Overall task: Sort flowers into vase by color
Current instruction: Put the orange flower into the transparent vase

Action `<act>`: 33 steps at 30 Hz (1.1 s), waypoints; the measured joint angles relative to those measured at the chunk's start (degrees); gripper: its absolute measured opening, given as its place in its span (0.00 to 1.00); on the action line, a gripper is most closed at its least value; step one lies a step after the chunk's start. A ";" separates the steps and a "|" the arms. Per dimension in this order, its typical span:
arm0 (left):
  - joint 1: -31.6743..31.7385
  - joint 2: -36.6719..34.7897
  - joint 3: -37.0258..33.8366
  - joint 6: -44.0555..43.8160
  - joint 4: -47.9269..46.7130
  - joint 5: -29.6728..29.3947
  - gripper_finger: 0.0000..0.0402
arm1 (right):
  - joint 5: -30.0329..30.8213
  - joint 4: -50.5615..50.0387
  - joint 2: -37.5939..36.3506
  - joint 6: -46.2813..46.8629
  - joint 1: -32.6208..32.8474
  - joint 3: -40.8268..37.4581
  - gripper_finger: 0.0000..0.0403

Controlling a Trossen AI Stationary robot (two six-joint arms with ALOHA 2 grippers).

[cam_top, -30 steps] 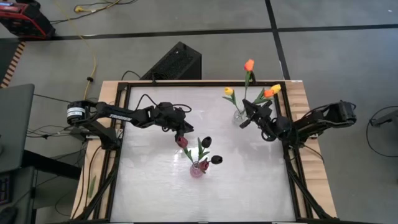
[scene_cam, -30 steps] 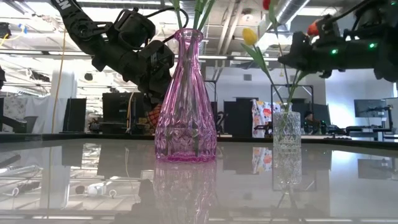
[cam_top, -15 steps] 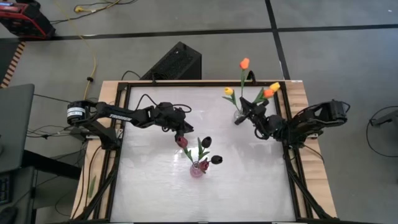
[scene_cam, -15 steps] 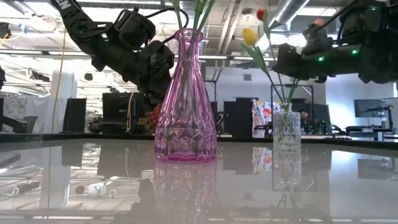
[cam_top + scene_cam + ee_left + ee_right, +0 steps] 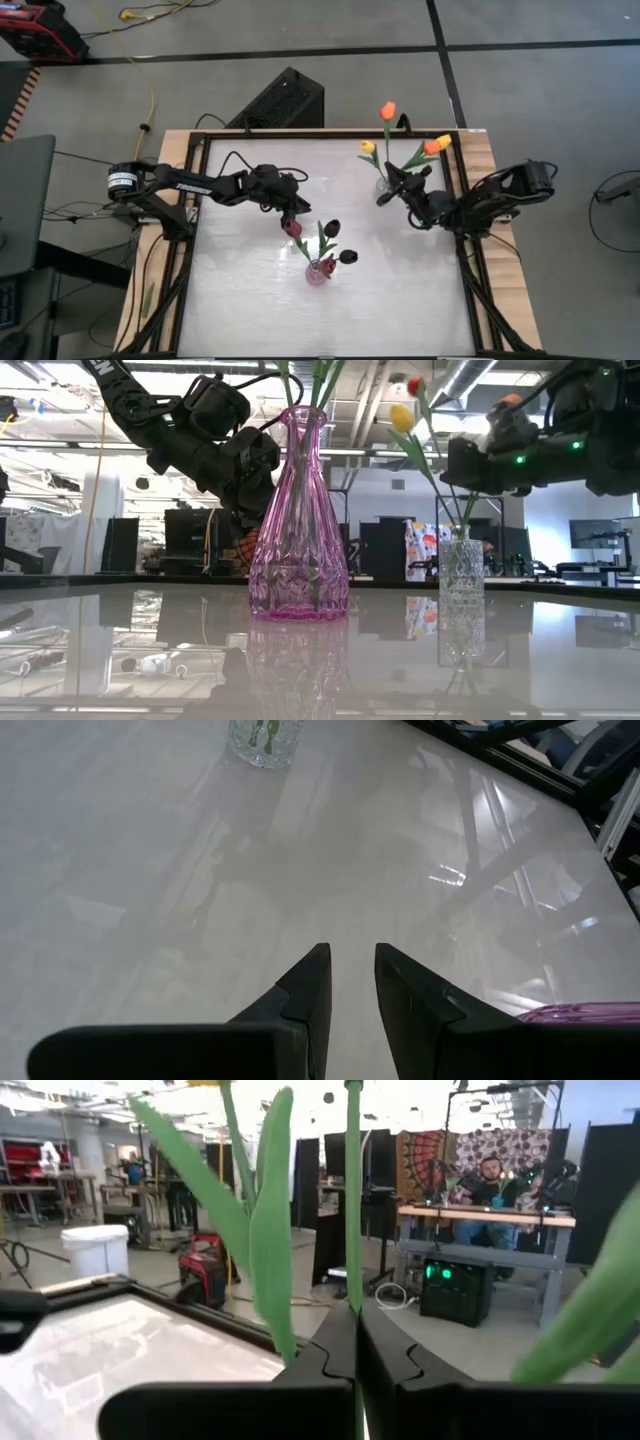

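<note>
Right now our right gripper (image 5: 353, 1342) has its jaws pinched tight on the thin green stem of an orange tulip (image 5: 387, 110), gripping low so the head rides high while the stem's foot stays at the clear vase (image 5: 384, 186) near the desk's far right corner. We judge this hold keeps the stem upright enough to slide down among the yellow tulip (image 5: 368, 147) and the other orange and yellow heads already gathered there.

Our left gripper (image 5: 349, 982) waits over the middle of the desk (image 5: 250, 300), jaws a narrow gap apart and holding nothing, parked just beside the pink vase (image 5: 298, 520) that carries the dark tulips (image 5: 332, 228). One maroon head (image 5: 292, 228) sits close under that gripper. Sorting looks nearly finished: warm colours in the clear vase, dark ones in the pink.
</note>
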 joint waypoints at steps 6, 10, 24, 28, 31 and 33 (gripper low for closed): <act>-0.36 0.00 0.00 0.02 -0.39 -0.01 0.17 | 1.15 0.51 4.20 2.01 0.10 0.00 0.06; -0.57 0.00 0.00 0.04 -0.58 -0.02 0.17 | 1.24 0.56 4.28 2.42 0.10 0.00 0.06; -0.57 0.00 0.00 0.07 -1.13 -0.05 0.17 | 1.20 0.60 4.01 -1.71 1.75 0.00 0.14; -0.56 0.00 0.00 0.06 -1.17 -0.07 0.17 | 1.37 0.60 2.77 -4.95 3.15 0.00 0.17; -0.55 0.00 0.00 0.06 -1.20 -0.07 0.17 | 3.26 0.60 1.49 -7.97 4.63 0.00 0.18; -0.55 0.00 0.00 0.06 -1.20 -0.07 0.17 | 5.51 0.57 0.60 -10.16 5.82 0.00 0.18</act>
